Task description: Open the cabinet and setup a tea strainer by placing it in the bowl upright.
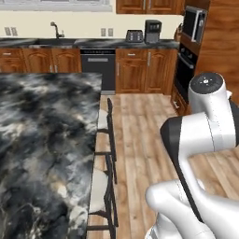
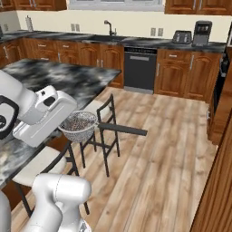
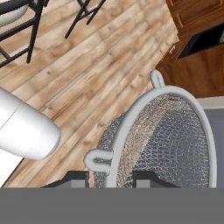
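One gripper [image 3: 109, 177] clamps the tea strainer's [image 2: 78, 125] rim above open floor [image 2: 154, 149].

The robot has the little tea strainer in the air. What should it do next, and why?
Probably turn right with it, away from the empty dark marbled counter, to look for the bowl. The tool is shut on the tea strainer, which hangs above the stools and the wooden floor, with its handle sticking out sideways. It sits level, basket opening up, so keeping it that way seems wise.
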